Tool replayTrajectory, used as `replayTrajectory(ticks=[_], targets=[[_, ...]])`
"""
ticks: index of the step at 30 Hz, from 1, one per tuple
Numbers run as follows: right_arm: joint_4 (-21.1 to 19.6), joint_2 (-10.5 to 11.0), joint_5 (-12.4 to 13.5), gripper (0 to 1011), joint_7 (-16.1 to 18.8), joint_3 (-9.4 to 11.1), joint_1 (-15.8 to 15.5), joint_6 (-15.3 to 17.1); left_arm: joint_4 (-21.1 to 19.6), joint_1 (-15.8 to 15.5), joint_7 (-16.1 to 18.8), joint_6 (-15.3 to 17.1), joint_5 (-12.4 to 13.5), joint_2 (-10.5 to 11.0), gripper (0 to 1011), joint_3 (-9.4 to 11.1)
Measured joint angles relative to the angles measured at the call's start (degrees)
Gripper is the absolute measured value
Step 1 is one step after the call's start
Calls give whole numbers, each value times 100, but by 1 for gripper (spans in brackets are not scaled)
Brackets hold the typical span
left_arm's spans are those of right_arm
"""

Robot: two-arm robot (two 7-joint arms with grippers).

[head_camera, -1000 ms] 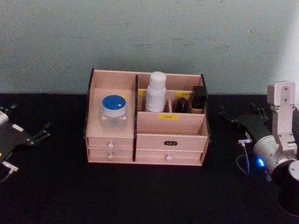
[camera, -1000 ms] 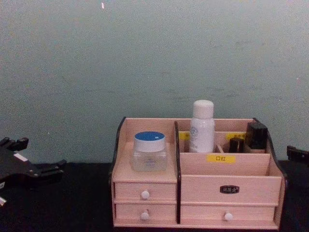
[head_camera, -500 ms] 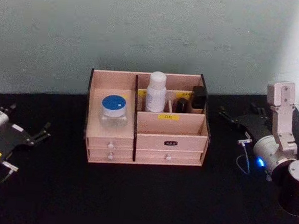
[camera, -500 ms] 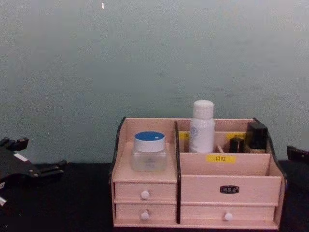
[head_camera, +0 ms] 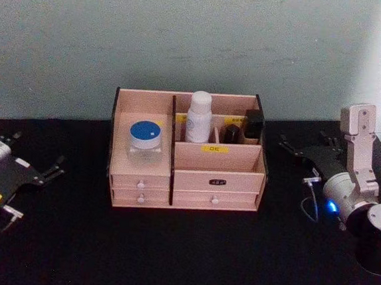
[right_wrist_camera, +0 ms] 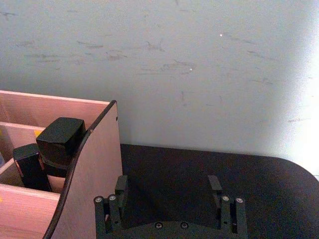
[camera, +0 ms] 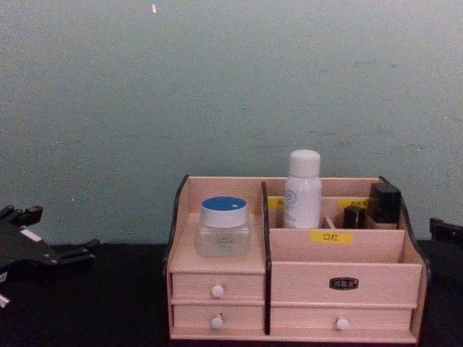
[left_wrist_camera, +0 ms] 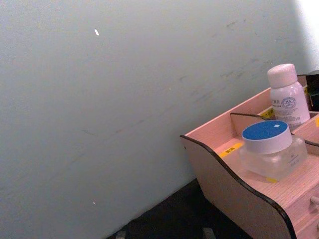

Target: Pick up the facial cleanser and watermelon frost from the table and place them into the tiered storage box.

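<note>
Pinkish wooden box (head_camera: 186, 179) stands between both grippers, well apart from each, holding a blue-lidded jar (head_camera: 144, 141) and white bottle (head_camera: 199, 117). Left gripper (head_camera: 46, 171) and right gripper (head_camera: 303, 151) rest wide, empty.

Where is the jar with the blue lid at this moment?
In the head view, the jar with the blue lid stands upright in the left compartment of the tiered storage box, above two small drawers, left of the white bottle.

Black left gripper (head_camera: 37, 176) on white wrist, yellow sticker, green light. Black right gripper (head_camera: 310, 151) with round screws, silver-white wrist, blue light, thin cable, dark cylinder joint.
</note>
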Motion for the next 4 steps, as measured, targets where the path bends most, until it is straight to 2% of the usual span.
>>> replayTrajectory(ticks=[4], targets=[[0, 0, 0, 1003, 0, 0, 0, 0, 0, 0, 0, 0, 0, 0, 1001, 0]])
